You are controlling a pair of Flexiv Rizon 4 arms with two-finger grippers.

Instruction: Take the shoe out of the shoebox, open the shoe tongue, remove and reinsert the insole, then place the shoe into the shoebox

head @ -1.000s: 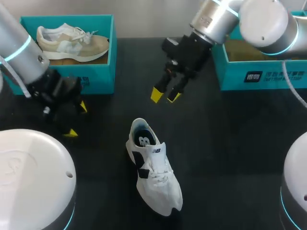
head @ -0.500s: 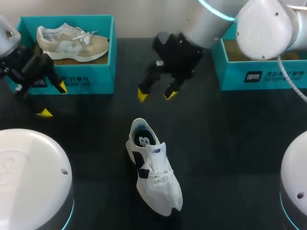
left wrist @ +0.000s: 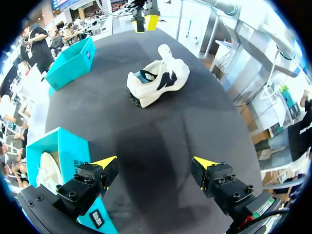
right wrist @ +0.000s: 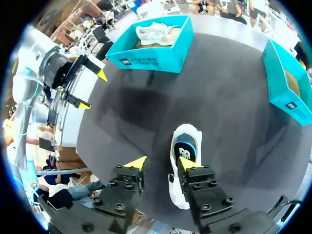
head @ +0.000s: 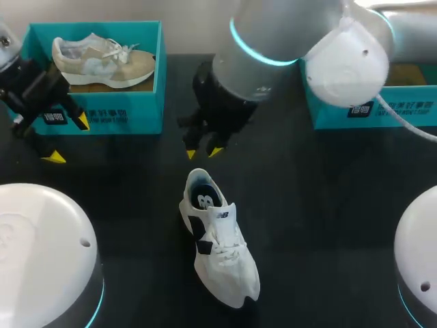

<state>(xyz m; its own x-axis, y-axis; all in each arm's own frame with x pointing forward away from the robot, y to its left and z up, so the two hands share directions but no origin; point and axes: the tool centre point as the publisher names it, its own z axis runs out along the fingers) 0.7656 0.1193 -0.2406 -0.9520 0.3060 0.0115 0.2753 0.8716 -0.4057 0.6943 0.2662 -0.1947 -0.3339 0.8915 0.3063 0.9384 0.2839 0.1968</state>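
A white shoe with black trim (head: 218, 239) lies on the black table, its heel toward the back and its dark insole (head: 203, 199) showing in the opening. My right gripper (head: 202, 152) hangs just behind and above the heel; its fingers stand a little apart with nothing between them. The right wrist view has the shoe (right wrist: 185, 144) straight ahead of that gripper (right wrist: 163, 163), next to one finger. My left gripper (head: 67, 139) is open at the far left, in front of the left shoebox (head: 140, 113). From the left wrist, the shoe (left wrist: 158, 80) lies well ahead of the open gripper (left wrist: 155, 162).
The left teal shoebox holds a beige shoe (head: 102, 60). A second teal shoebox (head: 369, 102) stands at the back right behind my right arm. Two white domed bases (head: 41, 260) (head: 420, 266) fill the near corners.
My right arm has swung left toward the shoe's heel, and its fingers have drawn closer together. My left gripper has pulled back to the left, beside the left shoebox.
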